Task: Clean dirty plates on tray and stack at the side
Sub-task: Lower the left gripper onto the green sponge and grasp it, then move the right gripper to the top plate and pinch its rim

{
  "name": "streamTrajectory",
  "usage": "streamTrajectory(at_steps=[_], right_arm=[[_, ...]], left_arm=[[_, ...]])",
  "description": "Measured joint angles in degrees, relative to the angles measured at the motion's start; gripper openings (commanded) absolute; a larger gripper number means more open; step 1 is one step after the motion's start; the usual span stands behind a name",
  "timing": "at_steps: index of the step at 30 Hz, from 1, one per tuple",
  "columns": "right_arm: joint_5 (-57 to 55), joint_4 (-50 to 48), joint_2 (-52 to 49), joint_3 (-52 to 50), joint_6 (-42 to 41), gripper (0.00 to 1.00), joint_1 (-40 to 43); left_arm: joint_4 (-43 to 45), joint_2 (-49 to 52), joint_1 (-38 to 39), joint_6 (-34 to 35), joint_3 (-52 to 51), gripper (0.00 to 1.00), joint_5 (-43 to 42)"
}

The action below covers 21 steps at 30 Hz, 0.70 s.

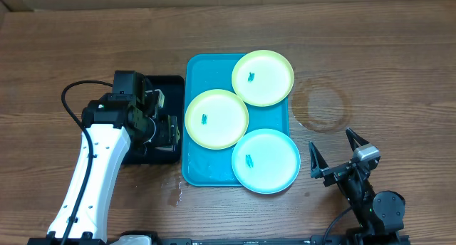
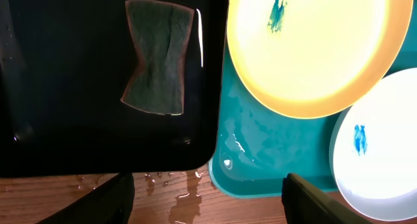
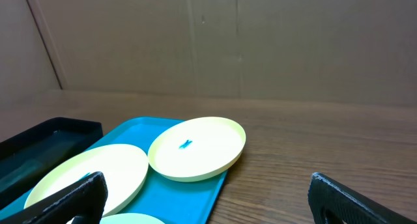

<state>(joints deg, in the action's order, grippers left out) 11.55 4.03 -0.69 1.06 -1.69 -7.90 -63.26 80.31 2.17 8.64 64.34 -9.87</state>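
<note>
Turquoise tray (image 1: 194, 167) sits mid tabletop (image 1: 399, 67) and holds all 3 plates, none stacked at the side yet. Far yel-green plate (image 1: 263, 77) is at the tray's far right corner, hanging over the rim a bit. Its near edge rests on or against the mid yel-green plate (image 1: 216, 119), which lies on the tray's left half. Lt-blue plate (image 1: 266, 161) is at the near right corner, over the rim on the right and near sides, w/ its rim touching the mid one. Each plate has a small blue-green smudge near centre. Tray floor looks wet in the left wrist view.

Black tray (image 1: 173, 88) lies just beside the turquoise one on its left, edges about touching. Inside it is a dark green scrub pad (image 2: 158, 66), lying flat and pinched at the waist like a bow tie.

Left end effector (image 2: 208, 204) hangs over the black tray's near right part. Its fingers are apart w/ nothing between them, and the pad is not touched. Right end effector (image 1: 335, 151) is over bare tabletop, right of the lt-blue plate, fingers spread wide and empty.

Water drops (image 1: 174, 191) sit on the wood by the two trays' near edges. Faint ring mark (image 1: 322, 106) shows right of the turquoise tray.
</note>
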Motion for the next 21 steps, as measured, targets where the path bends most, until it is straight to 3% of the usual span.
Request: streamTrajectory(at_steps=[2,3,5,6,7,9,10,12,14,15,16,21], right_arm=[[0.0,0.1,0.0,0.0,0.0,1.0,0.0],[0.0,0.0,0.0,0.0,0.0,1.0,0.0],[0.0,0.1,0.0,0.0,0.0,1.0,0.0],[0.0,0.1,0.0,0.0,0.0,1.0,0.0],[0.0,0.0,0.0,0.0,0.0,1.0,0.0],[0.0,0.1,0.0,0.0,0.0,1.0,0.0],[0.0,0.1,0.0,0.0,0.0,1.0,0.0],[0.0,0.0,0.0,0.0,0.0,1.0,0.0],[0.8,0.0,0.0,0.0,-0.3,1.0,0.0],[1.6,0.0,0.0,0.0,-0.9,1.0,0.0],[2.2,-0.2,0.0,0.0,-1.6,1.0,0.0],[4.1,-1.2,0.0,0.0,-6.2,1.0,0.0]], left_arm=[[-0.7,0.0,0.0,0.0,0.0,0.7,0.0],[-1.3,0.0,0.0,0.0,0.0,0.62,0.0],[-2.4,0.0,0.0,0.4,0.0,0.34,0.1],[-3.1,0.0,0.0,0.5,0.0,0.13,0.4],[-3.6,0.0,0.0,0.4,0.0,0.04,0.7],[-4.0,0.0,0.0,0.3,-0.1,0.05,1.4],[-3.9,0.0,0.0,0.4,-0.1,0.14,1.6],[-3.3,0.0,0.0,0.2,-0.1,0.47,1.8],[-2.9,0.0,0.0,0.4,-0.1,0.71,2.0],[-2.8,0.0,0.0,0.4,-0.1,0.78,2.2],[-2.6,0.0,0.0,0.4,-0.1,0.8,2.2],[1.8,0.0,0.0,0.5,-0.2,0.66,2.8]])
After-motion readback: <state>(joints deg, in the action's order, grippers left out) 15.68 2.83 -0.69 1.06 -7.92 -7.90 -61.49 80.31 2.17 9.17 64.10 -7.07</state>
